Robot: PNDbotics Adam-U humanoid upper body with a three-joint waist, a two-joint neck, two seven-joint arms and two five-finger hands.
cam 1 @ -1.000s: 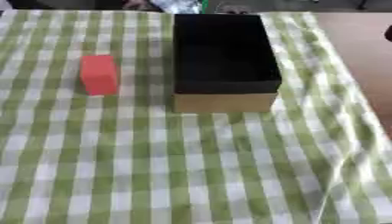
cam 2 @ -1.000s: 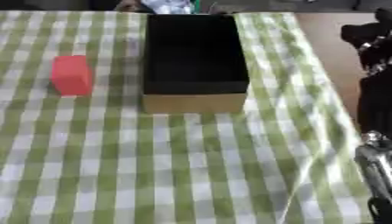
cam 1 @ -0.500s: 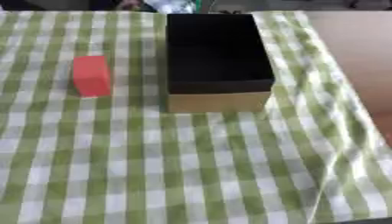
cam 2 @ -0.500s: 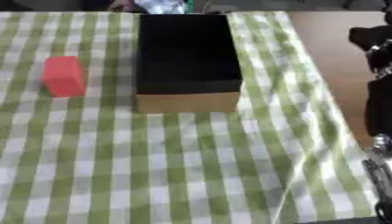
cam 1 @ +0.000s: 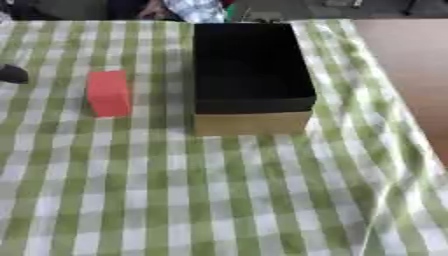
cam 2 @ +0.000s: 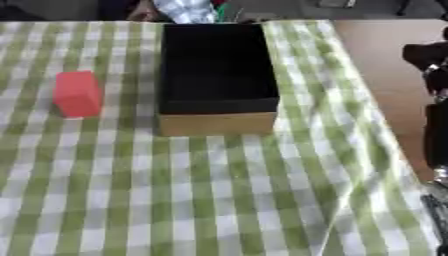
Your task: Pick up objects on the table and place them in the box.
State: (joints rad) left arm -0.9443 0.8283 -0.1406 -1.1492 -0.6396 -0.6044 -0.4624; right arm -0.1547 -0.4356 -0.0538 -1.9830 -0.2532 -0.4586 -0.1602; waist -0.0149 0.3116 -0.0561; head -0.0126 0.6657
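Open box (cam 1: 252,75), black inside with tan front wall, on green-and-white checked cloth (cam 1: 219,195) over the desk (cam 1: 402,60). Red block (cam 1: 108,93) standing left of it, apart. Small dark rounded shape (cam 1: 12,74) at left edge.

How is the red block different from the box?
The block is red and solid; the box is open on top, black inside with tan walls. The block is much smaller than the box. The block lies to the left of the box, apart from it. Both have straight sides and corners, and both sit on the green checked cloth.
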